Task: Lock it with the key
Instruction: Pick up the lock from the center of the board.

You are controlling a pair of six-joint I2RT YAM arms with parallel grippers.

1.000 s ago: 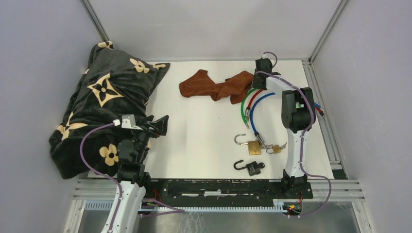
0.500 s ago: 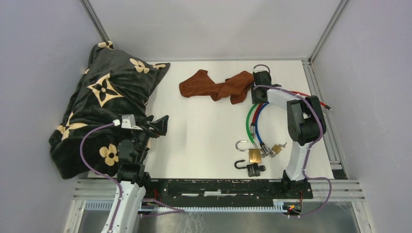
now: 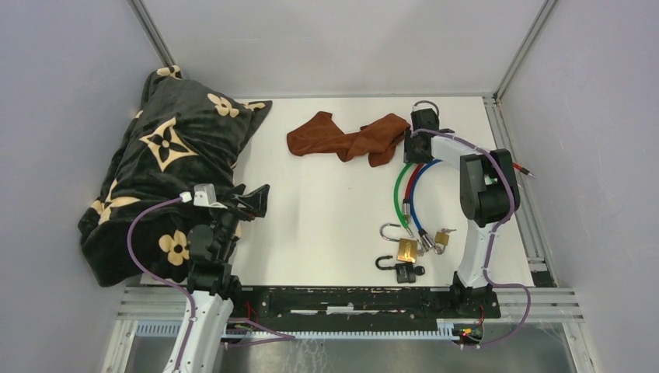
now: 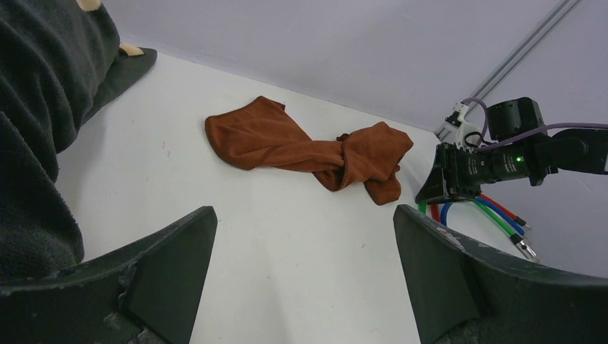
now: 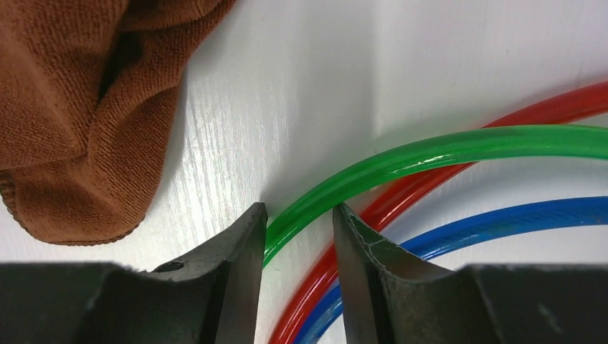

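Green point(image 3: 399, 194), red and blue cables curve from my right gripper point(image 3: 410, 149) down to a brass padlock point(image 3: 406, 249) with its shackle open and a small brass padlock point(image 3: 442, 238). A black padlock point(image 3: 404, 271) with an open shackle lies just in front of them. No separate key can be made out. In the right wrist view my right gripper point(image 5: 297, 211) is partly open around the green cable point(image 5: 430, 154), with the red cable point(image 5: 401, 193) at its right finger. My left gripper point(image 3: 256, 200) is open and empty at the left, also in its wrist view point(image 4: 305, 236).
A brown cloth point(image 3: 350, 138) lies at the back middle, right beside the right gripper, and shows in both wrist views point(image 4: 308, 147) point(image 5: 79, 107). A black blanket with cream flowers point(image 3: 171, 163) fills the left side beside the left arm. Metal rails edge the table.
The right gripper has moved nearer with the cables. The larger brass padlock has slid toward the near edge, close to the black padlock. The left arm is still.
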